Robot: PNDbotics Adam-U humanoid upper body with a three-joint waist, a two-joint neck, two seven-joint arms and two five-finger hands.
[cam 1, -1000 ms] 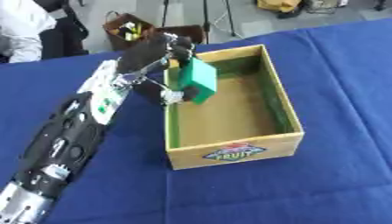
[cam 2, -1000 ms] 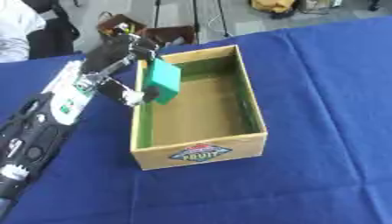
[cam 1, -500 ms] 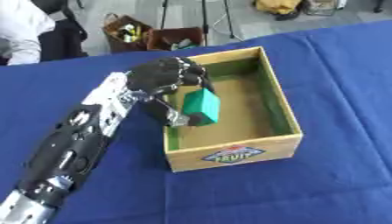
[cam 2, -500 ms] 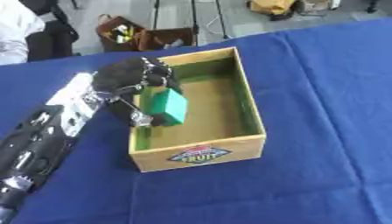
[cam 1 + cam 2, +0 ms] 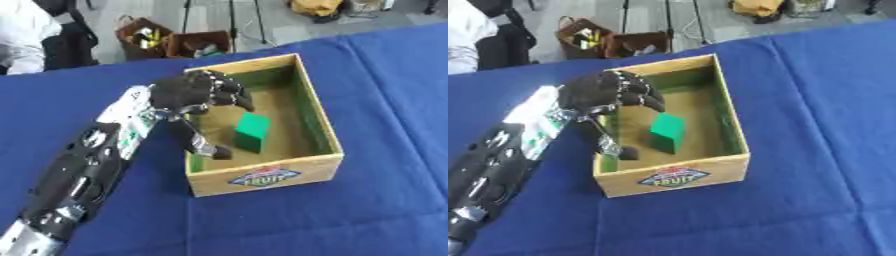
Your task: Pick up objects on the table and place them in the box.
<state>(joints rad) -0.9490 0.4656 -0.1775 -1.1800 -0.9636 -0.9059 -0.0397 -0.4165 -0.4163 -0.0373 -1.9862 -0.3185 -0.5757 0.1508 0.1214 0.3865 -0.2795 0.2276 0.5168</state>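
Left wall of the wooden box (image 5: 308, 113) partly hidden behind the left hand (image 5: 185, 93); arm cut off at lower-left edge.

box (image 5: 262, 175): matt pale wood, green-lined inside, printed label
block (image 5: 252, 131): smooth matt green
tablecloth (image 5: 376, 100): blue matt cloth
left hand (image 5: 188, 92): glossy black

i see the box (image 5: 262, 176) sitting on the table (image 5: 385, 100), about mid-table. the block (image 5: 252, 131) rests inside the box, nearer its front wall. my left hand (image 5: 188, 92) hangs over the box's left wall, thumb reaching down inside, left of the block.
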